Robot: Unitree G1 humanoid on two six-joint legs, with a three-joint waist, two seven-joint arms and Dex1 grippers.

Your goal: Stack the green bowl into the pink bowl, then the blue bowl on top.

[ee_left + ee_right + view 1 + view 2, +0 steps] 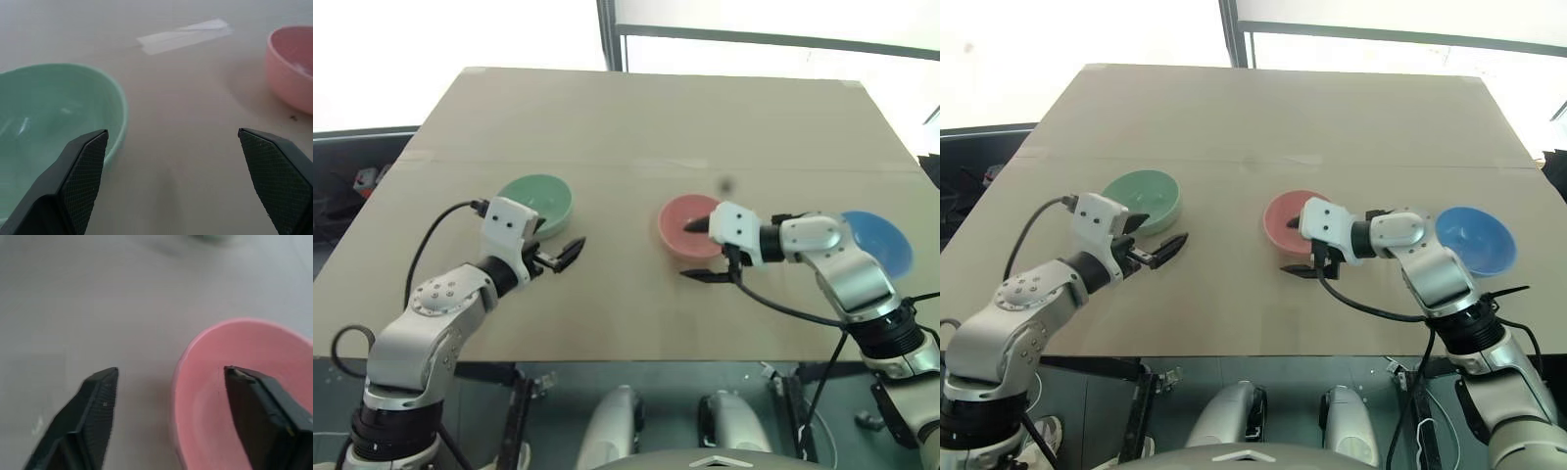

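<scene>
The green bowl [536,204] stands on the table's left, the pink bowl [690,227] in the middle and the blue bowl [879,242] on the right, each apart and upright. My left gripper [556,240] is open just right of the green bowl [49,112], one finger by its near rim and the other over bare table. My right gripper [702,251] is open and points left, straddling the near rim of the pink bowl [244,342]: one finger is above the bowl's inside, the other outside it. Neither gripper holds anything.
The bowls rest on a tan table [636,117] whose front edge runs close below both arms. A strip of clear tape [183,34] lies on the surface beyond the bowls. A dark window post [607,34] rises behind the far edge.
</scene>
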